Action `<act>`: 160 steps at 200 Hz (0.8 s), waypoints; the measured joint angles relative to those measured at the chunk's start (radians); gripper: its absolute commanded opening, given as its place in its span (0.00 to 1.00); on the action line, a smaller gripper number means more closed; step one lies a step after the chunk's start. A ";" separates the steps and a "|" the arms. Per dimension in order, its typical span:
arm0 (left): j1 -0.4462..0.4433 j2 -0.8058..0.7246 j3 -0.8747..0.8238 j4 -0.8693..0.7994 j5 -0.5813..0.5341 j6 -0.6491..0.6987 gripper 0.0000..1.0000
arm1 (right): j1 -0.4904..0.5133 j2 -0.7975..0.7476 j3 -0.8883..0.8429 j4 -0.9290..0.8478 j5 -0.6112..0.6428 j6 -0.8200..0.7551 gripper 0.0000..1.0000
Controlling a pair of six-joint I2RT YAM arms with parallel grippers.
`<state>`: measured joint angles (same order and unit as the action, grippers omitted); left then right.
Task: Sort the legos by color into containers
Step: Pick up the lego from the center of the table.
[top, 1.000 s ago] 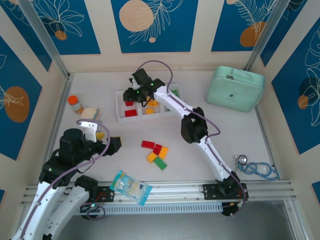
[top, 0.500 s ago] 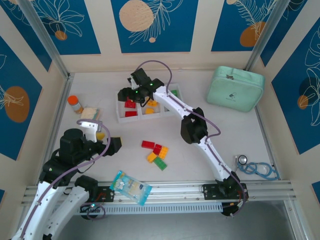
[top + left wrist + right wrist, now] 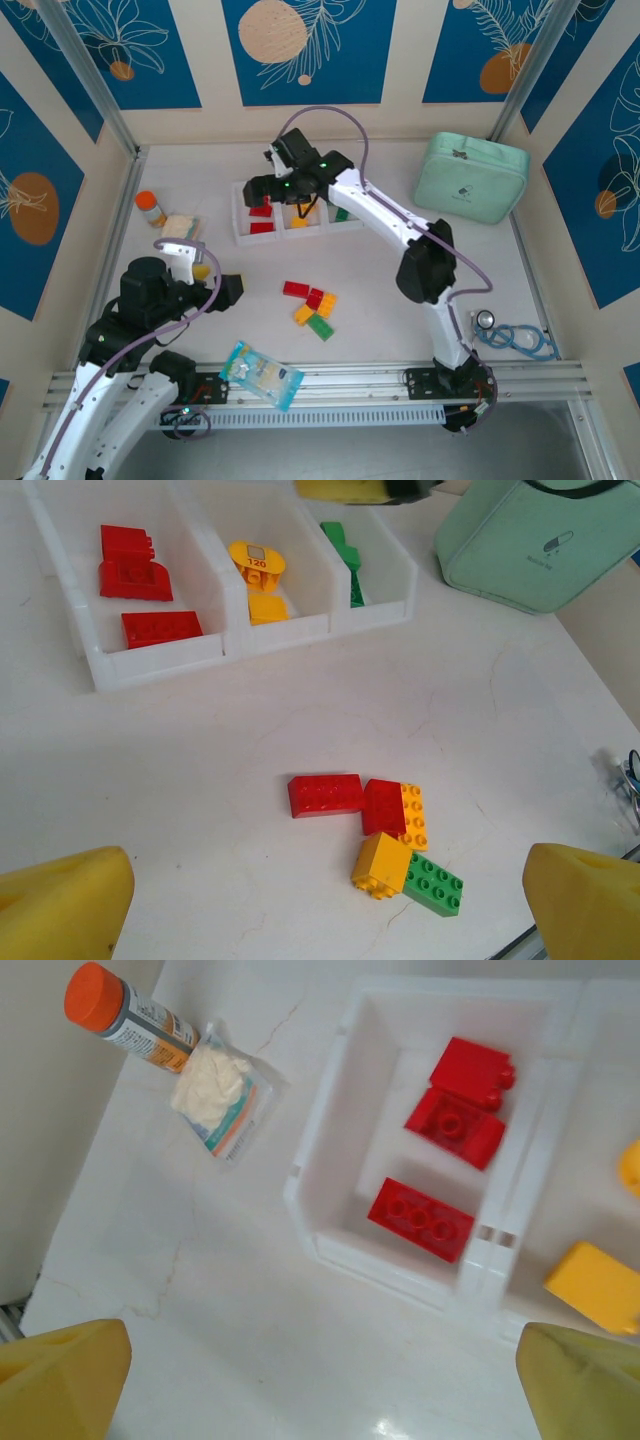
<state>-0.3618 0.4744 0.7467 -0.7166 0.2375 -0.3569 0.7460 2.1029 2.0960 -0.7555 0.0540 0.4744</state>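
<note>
Where the mint-green zippered fabric case (image 3: 470, 177) sits upper right, the 3 joined white plastic bins (image 3: 290, 234) lie upper centre, holding red, yellow and green bricks separately. Over the leftmost bin hangs the right gripper (image 3: 258, 188), fingers apart and empty; lower left, the left gripper (image 3: 228, 290) is likewise spread wide. Mid-frame, 5 loose plastic legos (image 3: 312, 308) cluster together.

overhead and both wrist views share containers (image 3: 160, 660)
</note>
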 measured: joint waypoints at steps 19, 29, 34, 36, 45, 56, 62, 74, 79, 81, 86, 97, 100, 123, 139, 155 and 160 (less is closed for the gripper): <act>0.000 0.001 0.000 0.000 0.002 0.000 0.99 | -0.002 -0.101 -0.156 0.060 0.025 -0.090 0.99; 0.000 0.001 0.000 0.000 0.002 0.000 0.99 | -0.002 -0.148 -0.249 0.099 0.028 -0.158 0.99; 0.000 0.002 0.000 0.000 0.002 0.000 0.99 | -0.002 -0.171 -0.293 0.116 0.032 -0.194 0.99; 0.000 0.002 0.000 0.000 0.002 0.000 0.99 | -0.001 -0.180 -0.312 0.121 0.032 -0.208 0.99; 0.000 0.005 0.000 0.000 0.002 0.000 0.99 | 0.004 -0.215 -0.388 0.143 0.032 -0.278 0.99; 0.000 0.009 0.000 0.000 0.002 0.000 0.99 | 0.016 -0.255 -0.482 0.179 0.032 -0.376 0.99; 0.000 0.011 0.000 0.000 0.002 0.000 0.99 | 0.026 -0.275 -0.528 0.193 0.032 -0.426 0.99; 0.000 0.014 0.000 0.000 0.002 0.000 0.99 | 0.053 -0.309 -0.613 0.210 0.032 -0.528 0.99; 0.000 0.014 0.000 0.000 0.002 0.000 0.99 | 0.064 -0.318 -0.640 0.214 0.032 -0.562 0.99; 0.000 0.014 0.000 0.000 0.002 0.000 0.99 | 0.070 -0.322 -0.650 0.217 0.033 -0.576 0.99; 0.000 0.014 0.000 0.000 0.002 0.000 0.99 | 0.081 -0.327 -0.670 0.217 0.033 -0.605 0.99; 0.000 0.014 0.000 0.000 0.002 0.000 0.99 | 0.103 -0.328 -0.695 0.217 0.039 -0.657 0.99; 0.000 0.014 0.000 0.000 0.002 0.000 0.99 | 0.109 -0.328 -0.700 0.217 0.042 -0.668 0.99; 0.000 0.014 0.000 0.000 0.002 0.000 0.99 | 0.141 -0.319 -0.712 0.211 0.053 -0.741 0.99; 0.000 0.018 0.000 0.000 0.002 0.000 0.99 | 0.152 -0.296 -0.708 0.203 0.061 -0.776 0.99; 0.000 0.024 0.000 0.000 0.002 0.000 0.99 | 0.159 -0.247 -0.685 0.178 0.071 -0.798 0.97; 0.000 0.026 0.000 0.000 0.002 0.000 0.99 | 0.161 -0.227 -0.676 0.171 0.073 -0.803 0.96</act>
<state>-0.3618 0.4999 0.7467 -0.7166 0.2394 -0.3573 0.9066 1.8755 1.4204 -0.5850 0.1272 -0.3283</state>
